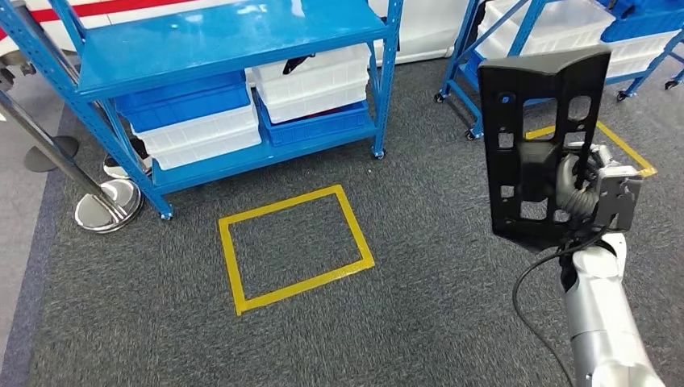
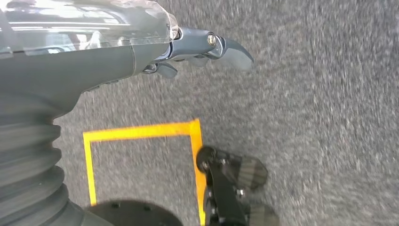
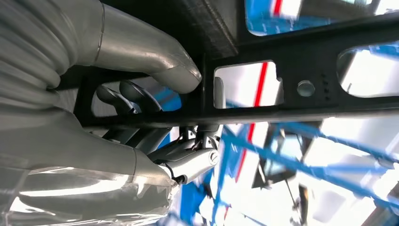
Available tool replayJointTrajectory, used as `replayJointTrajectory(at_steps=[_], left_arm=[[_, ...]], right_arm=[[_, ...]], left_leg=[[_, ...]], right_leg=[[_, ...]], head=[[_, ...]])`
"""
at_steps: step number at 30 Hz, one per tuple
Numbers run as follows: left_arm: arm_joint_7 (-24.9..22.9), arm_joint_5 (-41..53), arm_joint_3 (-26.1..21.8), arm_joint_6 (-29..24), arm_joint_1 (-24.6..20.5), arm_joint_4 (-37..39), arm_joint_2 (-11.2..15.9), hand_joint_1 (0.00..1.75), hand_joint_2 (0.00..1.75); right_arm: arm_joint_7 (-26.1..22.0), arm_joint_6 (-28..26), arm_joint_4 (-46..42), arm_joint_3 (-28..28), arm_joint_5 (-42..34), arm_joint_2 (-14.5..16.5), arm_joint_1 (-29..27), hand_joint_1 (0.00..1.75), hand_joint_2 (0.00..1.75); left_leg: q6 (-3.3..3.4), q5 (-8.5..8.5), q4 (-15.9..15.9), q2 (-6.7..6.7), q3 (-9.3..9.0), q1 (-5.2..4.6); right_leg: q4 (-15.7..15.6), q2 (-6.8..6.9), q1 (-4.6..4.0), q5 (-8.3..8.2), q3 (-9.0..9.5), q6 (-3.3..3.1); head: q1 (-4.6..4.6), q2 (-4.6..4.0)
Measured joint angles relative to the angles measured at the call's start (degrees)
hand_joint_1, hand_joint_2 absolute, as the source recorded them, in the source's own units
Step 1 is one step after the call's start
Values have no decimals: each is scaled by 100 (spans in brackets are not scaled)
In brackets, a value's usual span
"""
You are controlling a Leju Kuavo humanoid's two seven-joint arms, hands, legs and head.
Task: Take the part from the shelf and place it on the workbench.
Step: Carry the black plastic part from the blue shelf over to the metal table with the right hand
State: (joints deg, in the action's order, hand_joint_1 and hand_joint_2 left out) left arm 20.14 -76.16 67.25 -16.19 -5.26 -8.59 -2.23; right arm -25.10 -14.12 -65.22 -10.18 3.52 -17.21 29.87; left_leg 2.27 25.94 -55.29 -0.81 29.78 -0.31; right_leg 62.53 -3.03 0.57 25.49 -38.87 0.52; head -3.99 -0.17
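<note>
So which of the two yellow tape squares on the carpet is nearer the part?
The partly hidden yellow square behind the black part in the right hand; the complete square lies apart, before the blue shelf.

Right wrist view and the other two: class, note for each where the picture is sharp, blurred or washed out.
Head view: evenly lit and sharp, the black part in the right hand crisp. Left wrist view: carpet smeared by motion blur, glare on the cover behind the left hand. Right wrist view: thumb and part in focus, the blue shelf behind blurred, bright patches blown out.

right robot hand (image 1: 582, 189) partly hidden behind part (image 1: 539, 145) (black) | shelf (image 1: 234, 36) top cut off; blurred in right wrist view
</note>
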Motion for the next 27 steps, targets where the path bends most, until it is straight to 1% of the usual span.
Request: replayJointTrajectory(at_steps=[1,2,3,4,5,6,7,8,9,10,12,13,14,15,16,17,18,19,20,21,22,23,24,25,26,27], left_arm=[[-8,-19,-1,-26,14,0,-1,0,175],[-16,-34,-2,-49,28,0,-4,0,175],[-23,-43,-3,-67,38,0,-9,0,175],[-26,-47,-5,-79,41,0,-15,0,175],[-22,-50,-8,-84,38,0,-21,0,175],[-14,-48,-12,-87,33,0,-27,0,175],[-4,-47,-18,-88,26,0,-30,0,175],[4,-42,-23,-91,19,1,-26,0,175],[8,-37,-27,-92,13,1,-21,0,175],[8,-28,-30,-92,8,1,-16,0,175],[-1,-15,-31,-90,1,0,-14,0,175],[-7,-10,-30,-87,-1,0,-14,0,175],[-16,-6,-30,-86,-3,0,-15,0,175],[-25,-2,-29,-85,-1,0,-16,0,175],[-33,2,-28,-84,2,0,-16,0,175],[-39,4,-28,-84,7,0,-16,0,175],[-45,5,-28,-84,11,0,-16,0,175],[-49,4,-28,-84,16,0,-16,0,175],[-52,4,-28,-84,20,0,-15,0,175],[-55,4,-28,-84,22,0,-15,0,175],[-56,4,-28,-84,23,0,-15,0,175],[-56,4,-28,-84,22,1,-5,0,175],[-56,7,-28,-84,21,1,-2,0,175],[-57,7,-28,-84,19,1,2,0,175],[-57,7,-28,-85,16,1,4,0,175],[-57,7,-28,-86,11,0,-2,0,175]], right_arm=[[37,-39,75,19,82,-23,202,175,175],[65,-72,178,48,145,-32,396,175,175],[81,-94,290,79,190,-38,567,175,175],[94,-103,410,115,216,-40,708,175,175],[106,-95,525,150,220,-41,827,175,175],[118,-79,638,179,208,-42,941,175,175],[131,-61,758,206,182,-40,1055,175,175],[142,-41,874,225,141,-38,1168,175,175],[159,-23,986,237,88,-33,1267,175,175],[177,-11,1085,243,29,-28,1343,175,175],[228,19,1250,245,-102,-28,1448,175,175],[249,38,1320,245,-168,-30,1497,175,175],[268,60,1390,245,-231,-32,1557,175,175],[281,82,1456,245,-281,-29,1620,175,175],[286,98,1517,245,-320,-24,1676,175,175],[289,110,1578,245,-343,-18,1719,175,175],[291,115,1630,245,-357,-13,1741,175,175],[293,116,1671,245,-366,-11,1749,175,175],[294,116,1708,245,-371,-10,1754,175,175],[295,116,1734,245,-374,-10,1763,175,175],[296,116,1754,245,-374,-9,1777,175,175],[294,116,1775,245,-374,-7,1800,175,175],[294,117,1796,245,-374,-1,1827,175,175],[296,117,1817,245,-374,3,1849,175,175],[297,117,1837,245,-374,1,1862,175,175],[300,116,1854,244,-374,-8,1866,175,175]], left_leg=[[0,-23,16,82,17,-2],[-6,-35,13,165,40,2],[-17,-39,3,248,60,12],[-33,-39,-15,322,77,30],[-56,-33,-41,390,94,54],[-90,-17,-83,451,112,82],[-134,9,-135,506,135,101],[-182,38,-197,553,161,104],[-230,59,-245,590,182,99],[-270,71,-270,623,197,83],[-336,76,-280,681,202,82],[-369,115,-311,632,216,96],[-394,210,-421,529,259,114],[-410,371,-652,390,361,128],[-410,576,-1001,248,514,134],[-400,777,-1421,171,701,132],[-387,917,-1795,138,873,128],[-365,949,-1999,125,969,120],[-331,866,-1978,116,961,109],[-283,682,-1717,81,840,93],[-219,458,-1308,-8,653,75],[-150,291,-914,-157,472,70],[-102,184,-607,-286,338,63],[-70,148,-439,-376,270,56],[-59,154,-387,-396,248,50],[-64,127,-338,-334,230,40]], right_leg=[[319,150,13,190,-147,36],[686,224,42,367,-304,79],[978,258,78,468,-416,126],[1098,281,114,470,-442,171],[999,306,147,374,-355,215],[687,358,179,206,-161,259],[311,466,188,92,52,297],[-8,554,183,3,221,297],[-206,608,168,-28,315,263],[-259,627,142,-4,323,207],[-238,510,130,-26,274,76],[-240,465,132,-41,258,32],[-248,413,136,-59,242,-11],[-255,363,135,-79,229,-52],[-256,310,124,-95,212,-80],[-255,251,106,-109,193,-105],[-254,186,81,-121,177,-123],[-253,117,56,-131,167,-136],[-252,41,34,-139,162,-143],[-251,-39,15,-147,163,-145],[-251,-118,4,-156,164,-143],[-252,-188,-5,-169,158,-131],[-253,-255,2,-186,145,-110],[-259,-322,24,-209,126,-78],[-274,-392,50,-237,106,-35],[-302,-471,70,-271,93,17]], head=[[2,0],[2,0],[3,0],[3,0],[3,0],[3,0],[3,0],[3,1],[2,1],[2,1],[1,1],[1,1],[0,1],[-1,1],[-1,0],[-2,0],[-2,0],[-1,0],[-1,0],[-1,0],[-1,0],[0,0],[-1,0],[1,0],[-1,0],[-3,0]])
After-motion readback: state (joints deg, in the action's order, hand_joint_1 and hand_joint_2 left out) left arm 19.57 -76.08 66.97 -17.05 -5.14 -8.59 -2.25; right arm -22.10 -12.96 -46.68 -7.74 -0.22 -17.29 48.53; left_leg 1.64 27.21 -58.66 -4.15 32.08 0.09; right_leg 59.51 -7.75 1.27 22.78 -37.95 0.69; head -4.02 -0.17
